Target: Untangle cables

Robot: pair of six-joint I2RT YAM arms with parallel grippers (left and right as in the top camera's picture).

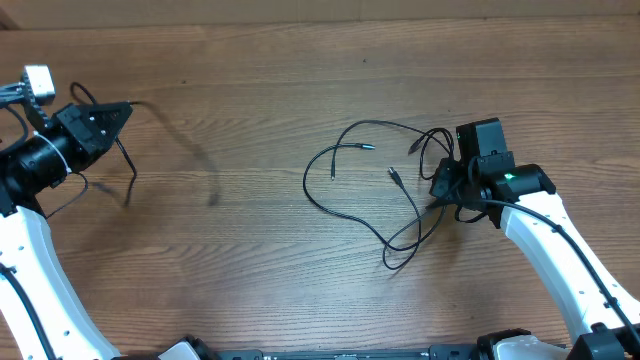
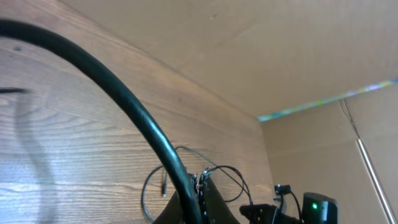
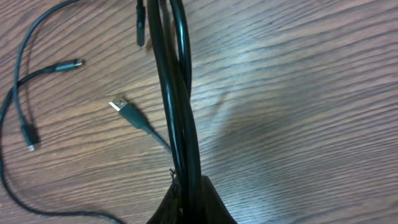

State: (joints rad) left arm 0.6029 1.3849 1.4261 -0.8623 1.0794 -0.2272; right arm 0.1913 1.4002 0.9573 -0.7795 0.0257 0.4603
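Light, limp cables (image 3: pixel 177 93) will slide and sag; best held near a plug (image 3: pixel 123 107). The right claw (image 3: pixel 189 202) grips their bunched strands, the left claw (image 1: pixel 122 110) is clenched.

Glossy black cables (image 3: pixel 177 93), silver metal plug (image 3: pixel 119 104), matt grained wood table (image 1: pixel 250 290)

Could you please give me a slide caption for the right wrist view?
Right gripper shut on black cables; silver-tipped plug loose on the wooden table.
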